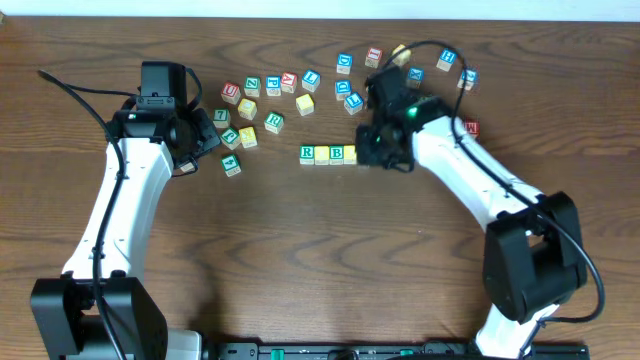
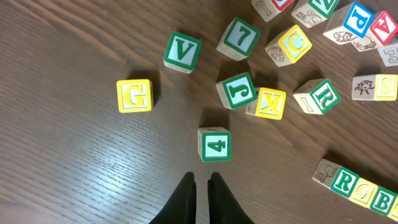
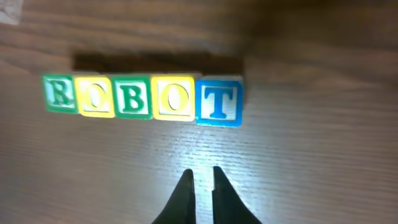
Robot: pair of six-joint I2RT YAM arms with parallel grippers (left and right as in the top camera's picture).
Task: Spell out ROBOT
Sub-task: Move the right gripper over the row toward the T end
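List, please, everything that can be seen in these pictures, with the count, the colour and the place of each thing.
ROBOT row: five cubes, green R, yellow O, green B, yellow O, blue T, side by side near the table's middle.
4 cube: one, green, just ahead of the left gripper.
loose cubes: about twenty, green, yellow, blue and red, scattered on the far half of the table.
table: one, dark brown wood.
left arm, right arm: white with black joints, one at each side.
left gripper: black, shut, empty.
right gripper: black, shut, empty, apart from the row.
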